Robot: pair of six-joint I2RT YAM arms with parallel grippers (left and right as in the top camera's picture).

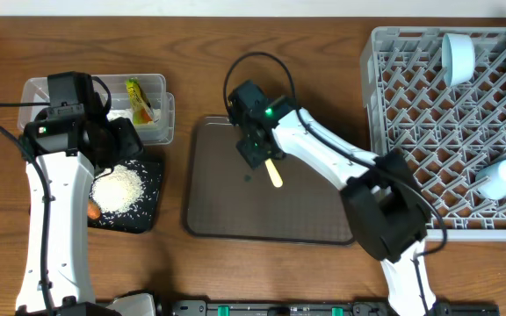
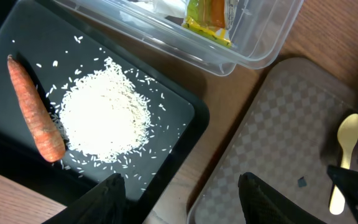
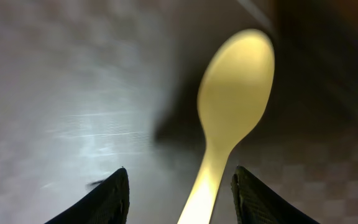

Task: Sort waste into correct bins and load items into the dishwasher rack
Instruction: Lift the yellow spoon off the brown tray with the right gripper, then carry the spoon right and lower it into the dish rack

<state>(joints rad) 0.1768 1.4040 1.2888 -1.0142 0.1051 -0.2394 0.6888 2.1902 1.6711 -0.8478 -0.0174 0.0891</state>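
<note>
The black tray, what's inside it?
The black tray holds a heap of white rice and an orange carrot lying beside it. The left gripper covers part of the near rim, so that bit can't be seen.

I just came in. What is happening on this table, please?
The right gripper, open, straddles the handle of the cream spoon on the brown tray, not yet closed on it. The left gripper hovers open and empty by the black tray, which holds the rice and carrot. The snack packet lies in the clear tub.
</note>
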